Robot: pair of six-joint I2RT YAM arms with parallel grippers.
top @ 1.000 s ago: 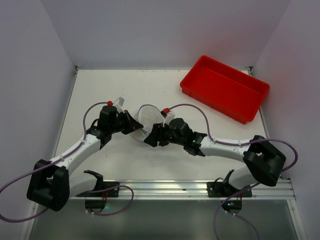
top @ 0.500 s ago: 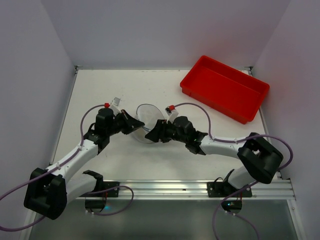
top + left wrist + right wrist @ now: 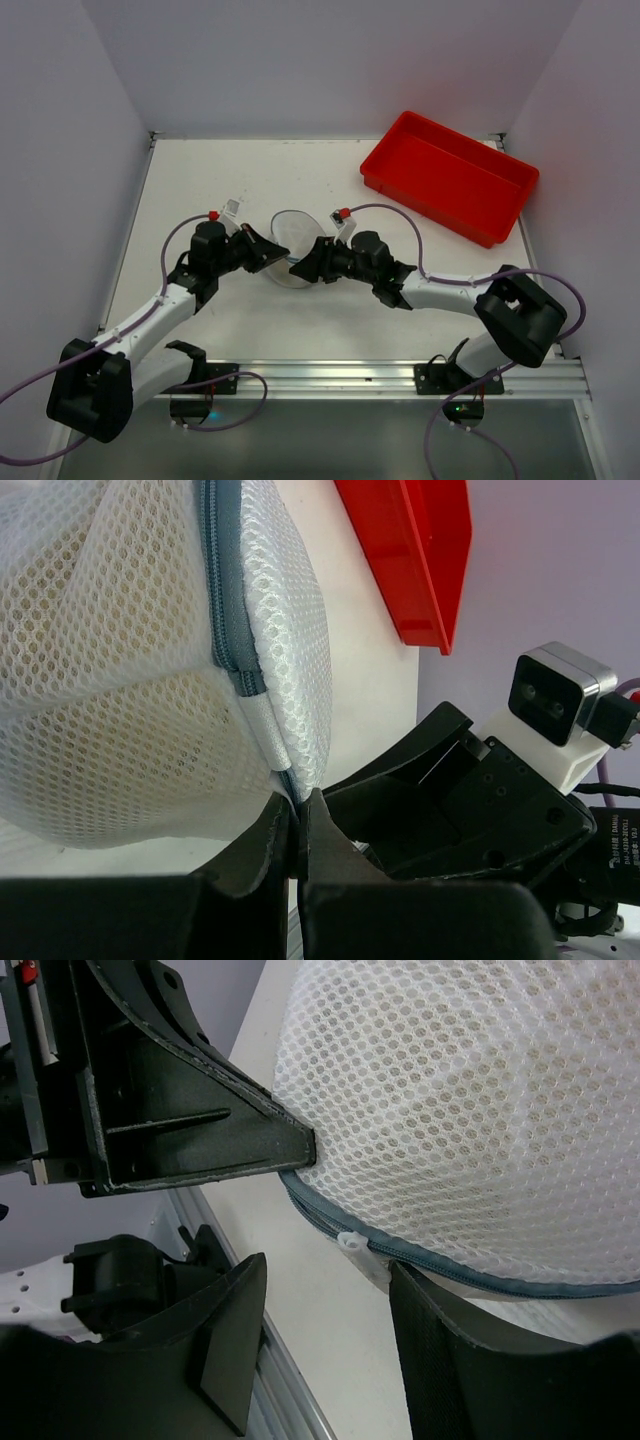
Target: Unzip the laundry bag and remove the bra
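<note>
The laundry bag (image 3: 291,238), a round white mesh case with a grey rim zipper (image 3: 224,630), stands tilted on the table between my two grippers. My left gripper (image 3: 268,256) is shut on the bag's rim seam (image 3: 297,805) at its lower edge. My right gripper (image 3: 306,268) is open at the bag's near rim. In the right wrist view the white zipper pull (image 3: 358,1247) hangs between its fingers, close to the right finger (image 3: 440,1340). A tan shade shows through the mesh (image 3: 480,1110); the bra itself cannot be made out.
A red plastic tray (image 3: 450,176) lies at the back right of the table, also in the left wrist view (image 3: 410,550). The two grippers are close together at the bag; the left finger (image 3: 200,1130) fills the upper left of the right wrist view.
Both wrists have shifted a little and closed in on the bag. The bag now stands more upright between them, and the right gripper has come up to its rim.
</note>
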